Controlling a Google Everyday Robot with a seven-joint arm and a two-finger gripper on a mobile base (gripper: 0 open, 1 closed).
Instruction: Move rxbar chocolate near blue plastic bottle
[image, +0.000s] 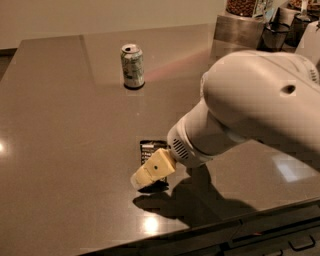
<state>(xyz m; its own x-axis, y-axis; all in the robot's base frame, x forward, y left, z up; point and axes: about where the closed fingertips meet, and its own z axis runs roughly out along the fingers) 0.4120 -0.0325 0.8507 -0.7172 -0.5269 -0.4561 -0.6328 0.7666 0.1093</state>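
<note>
The rxbar chocolate (148, 150) is a flat black wrapper lying on the brown table (70, 130), near the front middle. Its far end and part of its near end show; the middle is hidden under my gripper. My gripper (146, 177) has cream-coloured fingers (155, 169) and comes down from the right, right over the bar's middle. The large white arm (260, 105) fills the right side of the view. The blue plastic bottle is not in view.
A green-and-white soda can (132, 66) stands upright at the back of the table. Metal containers and dark objects (250, 20) stand at the back right corner. The table's front edge (210, 230) runs close below the gripper.
</note>
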